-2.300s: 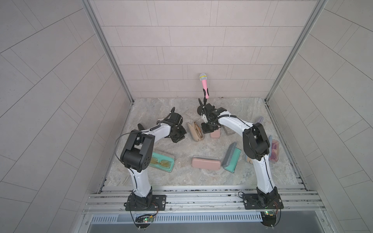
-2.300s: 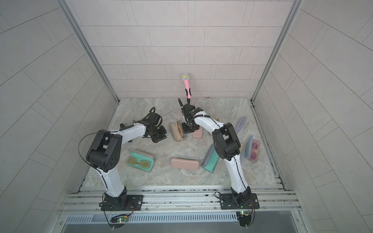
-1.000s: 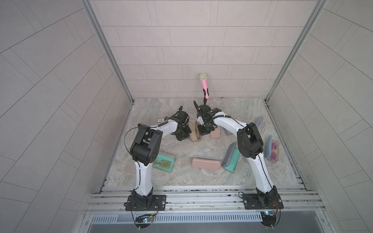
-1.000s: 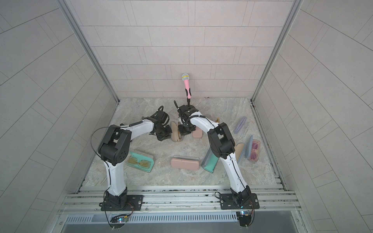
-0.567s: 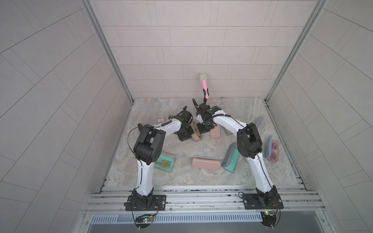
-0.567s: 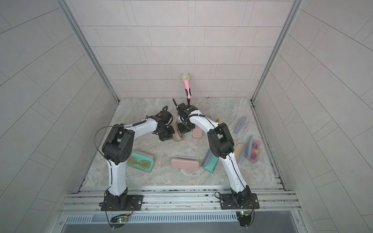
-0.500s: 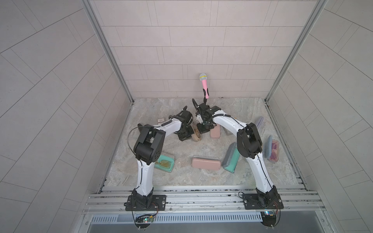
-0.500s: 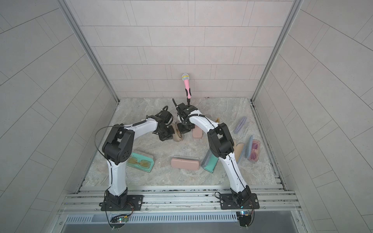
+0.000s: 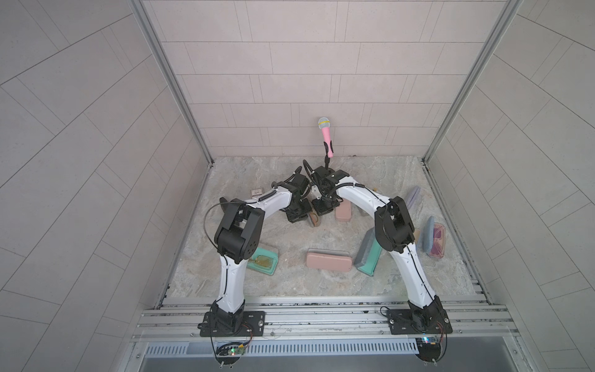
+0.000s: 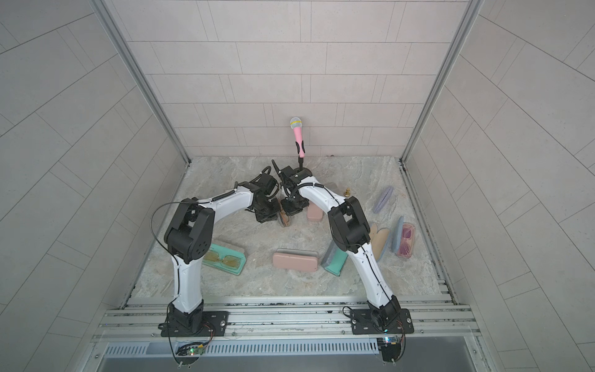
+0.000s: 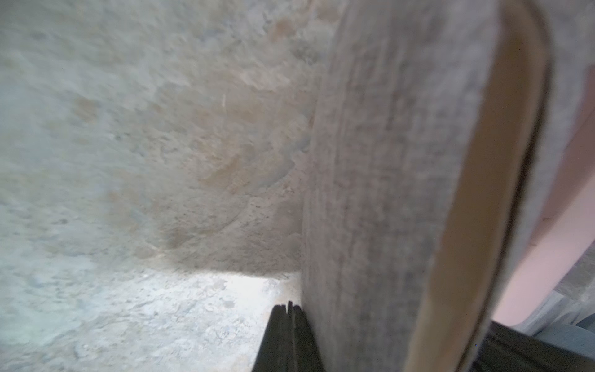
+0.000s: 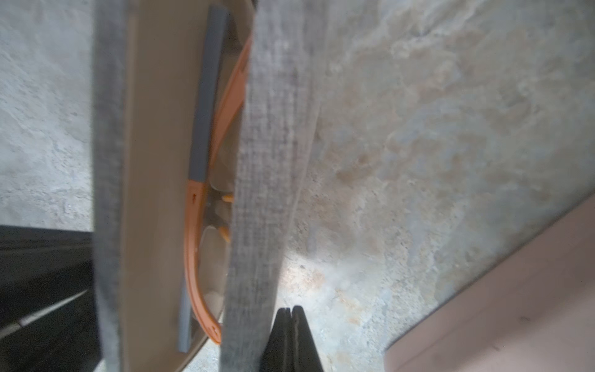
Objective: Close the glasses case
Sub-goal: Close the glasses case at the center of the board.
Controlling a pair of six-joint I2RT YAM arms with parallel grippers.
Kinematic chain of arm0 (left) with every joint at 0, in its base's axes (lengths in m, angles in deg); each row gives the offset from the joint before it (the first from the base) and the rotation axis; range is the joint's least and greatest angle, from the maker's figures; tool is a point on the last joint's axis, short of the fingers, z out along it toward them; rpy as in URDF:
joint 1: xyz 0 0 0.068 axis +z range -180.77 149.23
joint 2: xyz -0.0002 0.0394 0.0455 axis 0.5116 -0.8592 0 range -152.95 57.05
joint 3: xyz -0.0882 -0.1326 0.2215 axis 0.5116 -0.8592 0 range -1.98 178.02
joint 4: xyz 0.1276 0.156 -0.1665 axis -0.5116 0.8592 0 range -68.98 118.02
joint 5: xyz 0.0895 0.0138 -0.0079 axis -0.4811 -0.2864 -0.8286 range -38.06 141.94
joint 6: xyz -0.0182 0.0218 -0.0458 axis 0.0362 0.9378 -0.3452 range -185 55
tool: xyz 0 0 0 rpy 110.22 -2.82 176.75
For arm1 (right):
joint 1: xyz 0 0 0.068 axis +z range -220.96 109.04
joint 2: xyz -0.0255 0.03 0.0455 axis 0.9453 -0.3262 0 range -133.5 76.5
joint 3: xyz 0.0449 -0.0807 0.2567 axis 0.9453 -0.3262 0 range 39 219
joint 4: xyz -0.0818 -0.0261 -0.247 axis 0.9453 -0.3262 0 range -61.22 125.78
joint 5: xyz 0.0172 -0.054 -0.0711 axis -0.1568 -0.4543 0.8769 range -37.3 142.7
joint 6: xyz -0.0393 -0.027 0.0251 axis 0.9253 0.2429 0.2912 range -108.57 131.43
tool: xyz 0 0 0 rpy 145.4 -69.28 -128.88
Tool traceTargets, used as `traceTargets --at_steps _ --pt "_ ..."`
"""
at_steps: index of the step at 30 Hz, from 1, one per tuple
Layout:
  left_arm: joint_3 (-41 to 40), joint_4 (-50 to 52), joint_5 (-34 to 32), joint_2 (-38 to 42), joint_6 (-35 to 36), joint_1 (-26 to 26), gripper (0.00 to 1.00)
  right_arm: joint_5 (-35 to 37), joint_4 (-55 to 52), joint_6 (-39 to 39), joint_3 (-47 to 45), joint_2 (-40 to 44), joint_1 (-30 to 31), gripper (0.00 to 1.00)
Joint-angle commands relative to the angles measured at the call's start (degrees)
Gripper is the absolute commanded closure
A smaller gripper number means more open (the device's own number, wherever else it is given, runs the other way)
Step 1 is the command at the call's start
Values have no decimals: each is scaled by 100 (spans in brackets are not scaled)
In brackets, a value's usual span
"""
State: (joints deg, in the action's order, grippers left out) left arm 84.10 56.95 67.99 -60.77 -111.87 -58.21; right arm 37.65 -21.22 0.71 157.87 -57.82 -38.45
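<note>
Both arms lean in over the far middle of the bench [image 9: 289, 283], and the glasses case [image 9: 314, 219] stands on its edge between their tips, just in front of a pink microphone [image 9: 325, 135] on its stand by the back wall. The left arm [image 9: 257, 209] has its jaws shut tight on nothing, and in the left wrist view their closed tips lie right against the grey cloth outside of the case [image 11: 370, 193]. The right arm [image 9: 363, 196] has its jaws pinched shut and empty too, set just beside the grey outside of the other half [image 12: 267, 161]. The case is not fully closed: a narrow gap between the halves shows tan lining and a pair of orange glasses [image 12: 196, 257] tucked inside. A small pink case [image 9: 343, 213] lies just beside it, on the right arm's side. Nearer the front of the bench lie a long pink case [image 9: 328, 260], an open teal case [image 9: 264, 261] with yellow glasses in it, and a teal and grey case [image 9: 368, 254] propped on its side.
</note>
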Motion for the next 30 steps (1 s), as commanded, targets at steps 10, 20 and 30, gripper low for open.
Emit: traceTargets --at_steps 10,20,30 --pt "407 -400 209 -101 20 -203 100 -747 -90 161 213 -201 306 100" --pt "92 -411 52 382 27 -122 100 71 474 -292 -574 321 206 81" --pt "-529 -394 -99 1171 64 219 100 984 700 -554 -1240 1145 181 53"
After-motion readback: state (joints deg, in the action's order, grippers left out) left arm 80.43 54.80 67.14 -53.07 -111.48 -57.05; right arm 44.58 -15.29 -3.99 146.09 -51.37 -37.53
